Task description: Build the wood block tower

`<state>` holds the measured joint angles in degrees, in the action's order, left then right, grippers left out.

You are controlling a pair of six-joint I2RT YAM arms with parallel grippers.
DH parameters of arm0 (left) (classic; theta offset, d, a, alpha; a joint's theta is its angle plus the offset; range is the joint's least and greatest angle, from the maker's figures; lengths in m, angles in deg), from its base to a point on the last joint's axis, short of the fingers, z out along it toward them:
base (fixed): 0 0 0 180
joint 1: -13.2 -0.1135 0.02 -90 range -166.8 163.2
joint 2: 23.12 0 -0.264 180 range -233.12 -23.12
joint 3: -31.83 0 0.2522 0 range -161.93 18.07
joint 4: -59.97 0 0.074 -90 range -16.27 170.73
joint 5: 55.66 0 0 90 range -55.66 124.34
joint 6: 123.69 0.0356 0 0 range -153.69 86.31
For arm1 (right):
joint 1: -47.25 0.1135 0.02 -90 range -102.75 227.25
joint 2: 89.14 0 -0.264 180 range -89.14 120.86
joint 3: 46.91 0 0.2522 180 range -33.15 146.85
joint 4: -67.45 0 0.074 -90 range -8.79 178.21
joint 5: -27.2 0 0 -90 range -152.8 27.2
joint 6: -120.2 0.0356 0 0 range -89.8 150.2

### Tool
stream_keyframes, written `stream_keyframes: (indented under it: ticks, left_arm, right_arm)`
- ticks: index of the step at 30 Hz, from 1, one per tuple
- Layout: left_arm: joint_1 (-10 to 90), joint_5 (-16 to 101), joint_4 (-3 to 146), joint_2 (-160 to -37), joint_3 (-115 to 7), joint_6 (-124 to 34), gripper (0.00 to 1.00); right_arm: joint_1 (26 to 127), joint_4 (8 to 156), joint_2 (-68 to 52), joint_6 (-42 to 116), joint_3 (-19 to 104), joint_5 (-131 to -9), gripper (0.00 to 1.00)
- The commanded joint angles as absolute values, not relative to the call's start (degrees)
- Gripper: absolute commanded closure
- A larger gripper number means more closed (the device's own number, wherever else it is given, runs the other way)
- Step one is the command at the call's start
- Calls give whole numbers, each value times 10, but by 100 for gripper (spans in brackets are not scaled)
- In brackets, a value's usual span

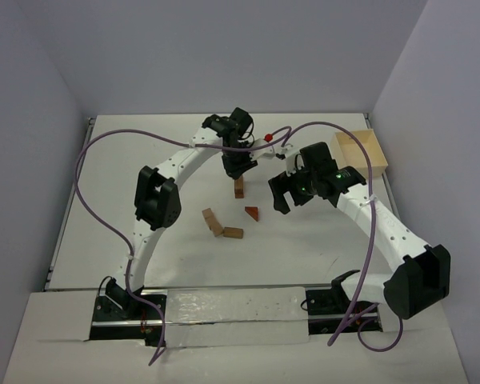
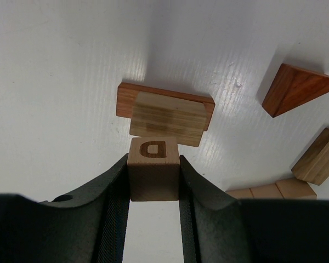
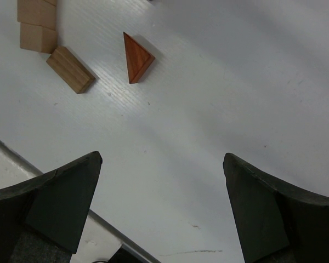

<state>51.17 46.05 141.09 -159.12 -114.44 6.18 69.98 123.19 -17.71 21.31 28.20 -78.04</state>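
The wood block tower (image 1: 239, 189) (image 2: 165, 112) is a pale block lying on a reddish-brown bar on the table. My left gripper (image 2: 153, 164) (image 1: 238, 166) is shut on a tan cube marked D (image 2: 153, 170), held just above the tower's near side. A reddish triangular wedge (image 1: 252, 213) (image 2: 296, 87) (image 3: 137, 56) lies to the right of the tower. Loose tan blocks (image 1: 214, 221) (image 3: 70, 69) lie nearby. Off to the right of the wedge, my right gripper (image 3: 162, 164) (image 1: 282, 194) hangs open over bare table, holding nothing.
A larger pale wooden box (image 1: 362, 152) stands at the back right. Another tan block (image 1: 234, 233) lies in front of the tower. Purple cables (image 1: 104, 208) loop over both arms. Walls close the table at the back and sides.
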Motion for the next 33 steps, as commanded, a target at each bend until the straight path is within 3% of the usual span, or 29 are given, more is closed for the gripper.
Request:
stream_keyframes:
  ticks: [1,33]
  left_arm:
    - [518,492,1426,-1598,-1180,98,89]
    - [524,482,1412,-1619,-1161,144,88]
  right_arm:
    - [695,1230,-205,201,276,-798,0]
    - [693,1236,-209,196,267,-821,0]
